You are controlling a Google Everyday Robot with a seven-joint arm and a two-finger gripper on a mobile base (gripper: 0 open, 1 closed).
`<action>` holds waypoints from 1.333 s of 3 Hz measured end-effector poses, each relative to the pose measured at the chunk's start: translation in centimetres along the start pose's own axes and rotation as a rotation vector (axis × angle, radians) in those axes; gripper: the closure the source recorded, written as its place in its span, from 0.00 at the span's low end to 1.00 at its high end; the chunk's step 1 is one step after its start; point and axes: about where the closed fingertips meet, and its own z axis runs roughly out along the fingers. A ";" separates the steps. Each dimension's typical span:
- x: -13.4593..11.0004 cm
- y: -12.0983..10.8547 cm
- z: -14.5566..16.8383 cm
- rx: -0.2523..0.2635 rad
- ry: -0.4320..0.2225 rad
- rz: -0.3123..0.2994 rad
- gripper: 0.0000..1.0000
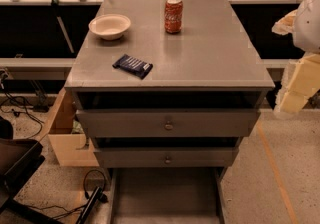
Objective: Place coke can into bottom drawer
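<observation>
The coke can [173,15], red with white script and a silver top, stands upright at the back of the grey cabinet top [210,53], right of centre. The bottom drawer [165,195] is pulled out at the foot of the cabinet, and its flat grey floor shows nothing in it. My gripper [292,75], made of cream and white parts, is at the right edge of the view, beside the cabinet's right side and well to the right of the can. It holds nothing that I can see.
A cream bowl [110,26] sits at the back left of the cabinet top. A dark blue snack bar [132,65] lies near the front left. The two upper drawers with round knobs [168,125] are slightly pulled out. Cables and a wooden box [70,143] are on the floor at left.
</observation>
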 end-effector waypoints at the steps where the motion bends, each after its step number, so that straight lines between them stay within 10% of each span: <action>1: 0.0 0.0 0.0 0.003 -0.004 0.006 0.00; 2: 0.1 0.1 0.0 0.012 -0.016 0.028 0.00; 4: 1.4 -0.9 5.6 0.019 -0.256 0.317 0.00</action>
